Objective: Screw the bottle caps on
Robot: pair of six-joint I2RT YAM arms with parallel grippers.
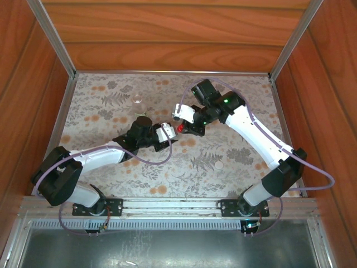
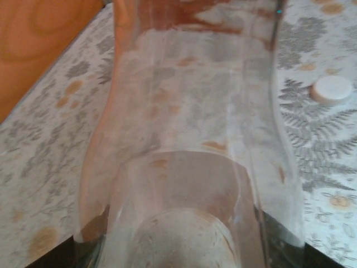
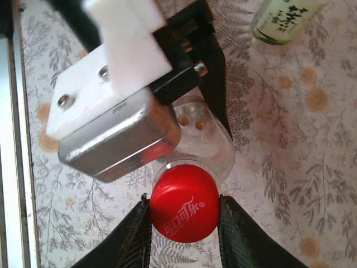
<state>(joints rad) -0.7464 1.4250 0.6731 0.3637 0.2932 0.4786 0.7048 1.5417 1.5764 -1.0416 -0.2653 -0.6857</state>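
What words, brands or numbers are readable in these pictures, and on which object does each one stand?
"可口可乐", tilted white script, on the red cap.
Green-label bottle: dark characters, cut off by the picture edge, unreadable.

You are looking into a purpose-built robot test booth, a lab rig and not a home. Wood-grain panels wall it in on three sides, framed by aluminium posts. A floral tablecloth covers the bench, and the left arm and right arm are bolted to a metal rail at its near edge.
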